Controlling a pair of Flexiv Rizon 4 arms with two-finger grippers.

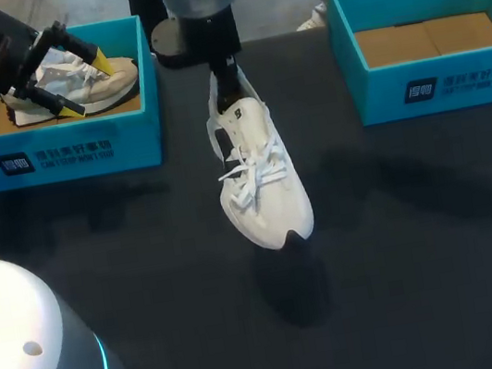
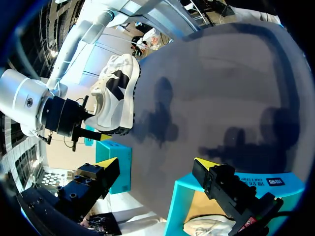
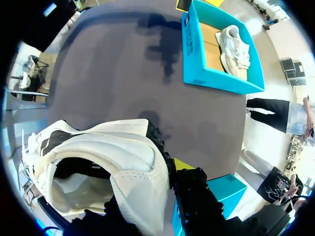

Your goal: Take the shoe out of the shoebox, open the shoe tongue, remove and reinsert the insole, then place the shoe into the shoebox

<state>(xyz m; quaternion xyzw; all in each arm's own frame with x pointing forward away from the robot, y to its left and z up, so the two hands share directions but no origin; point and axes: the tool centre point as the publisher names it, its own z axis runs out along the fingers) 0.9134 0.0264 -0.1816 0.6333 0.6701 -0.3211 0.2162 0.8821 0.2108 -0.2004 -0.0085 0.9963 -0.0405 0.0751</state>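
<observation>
A white lace-up shoe (image 1: 260, 182) hangs toe-down above the middle of the table, held at its heel by my right gripper (image 1: 225, 77). In the right wrist view the heel collar (image 3: 123, 167) sits clamped between the fingers of that gripper (image 3: 147, 206), and the shoe's opening shows. A second, beige-and-white shoe (image 1: 108, 80) lies in the teal left shoebox (image 1: 63, 152). My left gripper (image 1: 84, 81) hovers open high above the table, its yellow tips well clear of that shoe. From the left wrist, that gripper (image 2: 156, 164) is wide open above the box (image 2: 179, 206), with the hanging shoe (image 2: 115, 96) ahead.
A second teal shoebox (image 1: 436, 84) stands at the back right, holding only its cardboard floor. The dark table (image 1: 145, 257) stretches in front of both boxes.
</observation>
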